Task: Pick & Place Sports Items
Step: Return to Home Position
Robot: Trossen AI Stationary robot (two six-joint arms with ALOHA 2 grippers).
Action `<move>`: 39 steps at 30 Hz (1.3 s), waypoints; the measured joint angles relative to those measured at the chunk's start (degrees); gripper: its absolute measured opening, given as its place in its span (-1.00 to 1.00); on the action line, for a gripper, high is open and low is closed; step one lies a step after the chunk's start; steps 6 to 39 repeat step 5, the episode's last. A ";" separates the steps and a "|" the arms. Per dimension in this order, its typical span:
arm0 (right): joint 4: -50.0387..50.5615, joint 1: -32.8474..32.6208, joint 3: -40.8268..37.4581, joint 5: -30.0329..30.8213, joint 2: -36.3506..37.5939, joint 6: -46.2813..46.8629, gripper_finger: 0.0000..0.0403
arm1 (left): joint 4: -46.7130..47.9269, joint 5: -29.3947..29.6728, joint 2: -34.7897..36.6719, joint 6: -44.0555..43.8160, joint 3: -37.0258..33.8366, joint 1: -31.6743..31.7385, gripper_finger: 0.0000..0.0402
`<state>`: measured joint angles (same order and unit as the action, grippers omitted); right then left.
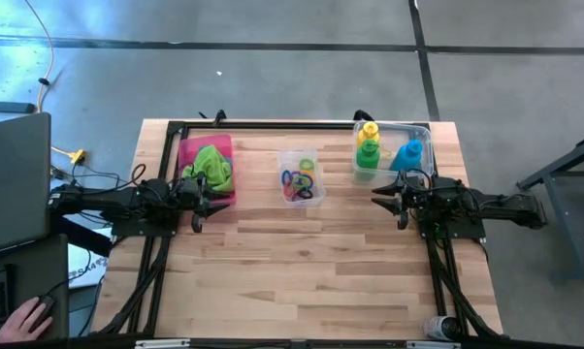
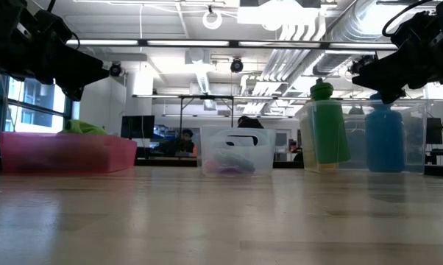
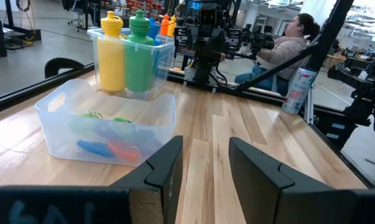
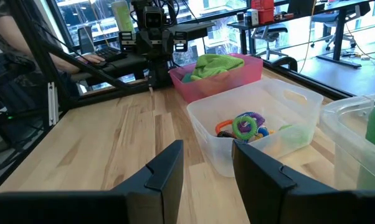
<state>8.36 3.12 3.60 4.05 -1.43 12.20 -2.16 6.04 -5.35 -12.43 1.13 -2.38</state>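
Everything binned.
Pink tray (image 1: 190,150), ten o'clock: lime green towel (image 1: 211,167). Small bin (image 1: 281,165), twelve: coloured rings (image 1: 299,183). Large bin (image 1: 424,129), two: yellow bottle (image 1: 370,130), green bottle (image 1: 368,153), blue bottle (image 1: 406,155). Left gripper (image 1: 203,201) nine, right gripper (image 1: 387,194) three, both parted, empty.

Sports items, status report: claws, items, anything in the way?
Left claw and right claw open, empty. Three plastic bottles boxed, lime green towel trayed, coloured elastic rings binned. Nothing blocking.

Towels (image 1: 212,165) in tray (image 1: 191,145) at left; rings (image 1: 300,182) in middle box (image 1: 302,152); bottles (image 1: 370,147) in right box (image 1: 408,125).
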 joint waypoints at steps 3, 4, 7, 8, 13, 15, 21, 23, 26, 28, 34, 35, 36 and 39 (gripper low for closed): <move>-0.02 0.00 0.00 0.00 0.00 -0.01 -0.36 | 0.00 0.00 0.00 0.01 0.00 -0.01 -0.36; 0.00 0.00 0.00 0.00 0.00 0.00 -0.36 | 0.01 0.01 0.01 0.00 0.00 -0.01 -0.36; -0.01 0.02 0.00 0.00 -0.02 -0.01 -0.36 | 0.01 0.02 0.01 0.00 0.00 0.00 -0.36; -0.01 0.02 0.00 0.00 -0.02 -0.01 -0.36 | 0.01 0.02 0.01 0.00 0.00 0.00 -0.36; -0.01 0.02 0.00 0.00 -0.02 -0.01 -0.36 | 0.01 0.02 0.01 0.00 0.00 0.00 -0.36; -0.01 0.02 0.00 0.00 -0.02 -0.01 -0.36 | 0.01 0.02 0.01 0.00 0.00 0.00 -0.36; -0.01 0.02 0.00 0.00 -0.02 -0.01 -0.36 | 0.01 0.02 0.01 0.00 0.00 0.00 -0.36; -0.01 0.02 0.00 0.00 -0.02 -0.01 -0.36 | 0.01 0.02 0.01 0.00 0.00 0.00 -0.36; -0.01 0.02 0.00 0.00 -0.02 -0.01 -0.36 | 0.01 0.02 0.01 0.00 0.00 0.00 -0.36; -0.01 0.02 0.00 0.00 -0.02 -0.01 -0.36 | 0.01 0.02 0.01 0.00 0.00 0.00 -0.36; -0.01 0.02 0.00 0.00 -0.02 -0.01 -0.36 | 0.01 0.02 0.01 0.00 0.00 0.00 -0.36; -0.01 0.02 0.00 0.00 -0.02 -0.01 -0.36 | 0.01 0.02 0.01 0.00 0.00 0.00 -0.36; -0.01 0.02 0.00 0.00 -0.02 -0.01 -0.36 | 0.01 0.02 0.01 0.00 0.00 0.00 -0.36; -0.01 0.02 0.00 0.00 -0.02 -0.01 -0.36 | 0.01 0.02 0.01 0.00 0.00 0.00 -0.36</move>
